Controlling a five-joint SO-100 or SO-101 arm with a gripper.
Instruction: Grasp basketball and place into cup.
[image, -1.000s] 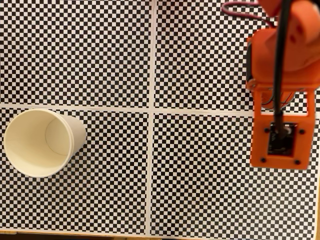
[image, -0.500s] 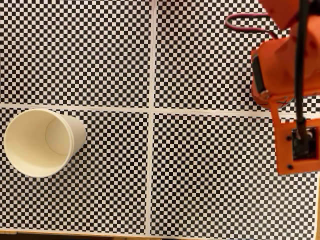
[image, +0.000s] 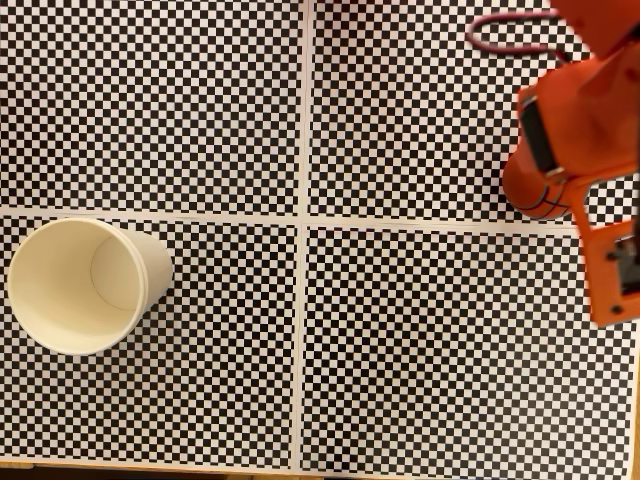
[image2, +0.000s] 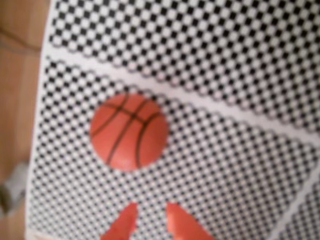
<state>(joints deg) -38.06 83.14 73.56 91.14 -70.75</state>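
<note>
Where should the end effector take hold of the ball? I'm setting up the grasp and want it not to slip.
Across its widest middle, one finger on each side. The ball is round and lies free on the checkered mat, so any lower or higher pinch could squeeze it out. The end effector sits just short of it in the wrist view, fingertips apart; coming straight ahead looks best.
</note>
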